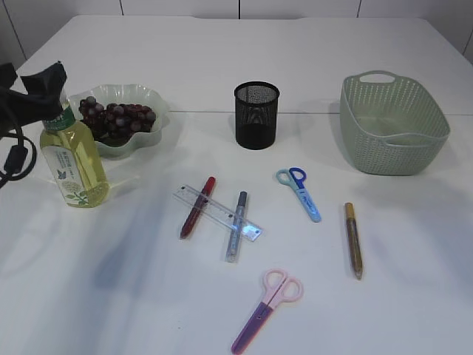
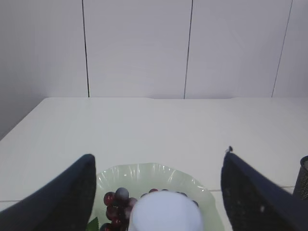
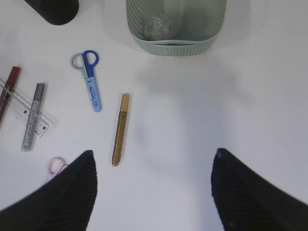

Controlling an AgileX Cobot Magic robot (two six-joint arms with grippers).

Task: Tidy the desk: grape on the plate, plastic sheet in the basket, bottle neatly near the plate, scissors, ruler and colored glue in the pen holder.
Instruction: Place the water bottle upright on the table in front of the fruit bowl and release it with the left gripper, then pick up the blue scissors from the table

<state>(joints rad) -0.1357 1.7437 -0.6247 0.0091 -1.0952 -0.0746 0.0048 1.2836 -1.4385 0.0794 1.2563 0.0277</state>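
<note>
My left pincer (image 2: 159, 192) hung wide open over the white cap of the tall clear plastic bottle of yellow liquid (image 1: 72, 159), its two dark fingers (image 2: 67, 197) spread to either side of the cap and gripping nothing; I judged the bottle set where it belonged, upright just beside the pale green scalloped plate (image 1: 151, 100), with room enough to come away without tipping it. The bunch of dark red grapes (image 1: 117, 118) already lay on that plate. My right pincer (image 3: 151, 192) was likewise spread wide and empty, poised above bare white counter (image 1: 414, 244) near the gold glitter glue pen (image 3: 120, 129), which seemed to me the nearest thing for it to take. Something crumpled and clear, most likely the plastic sheet (image 3: 155, 26), lay inside the sage green woven basket (image 1: 392, 122). The black mesh pen holder (image 1: 256, 115) showed nothing standing up out of it, so the sorting looked mostly undone. The clear plastic ruler (image 1: 218, 213) lay across both the red glue pen (image 1: 197, 207) and the silver glue pen (image 1: 236, 225), so those two would be awkward to pinch until it was lifted. The blue-handled scissors (image 1: 299, 192) and the pink-and-purple scissors (image 1: 267, 309) lay flat and apart.
</note>
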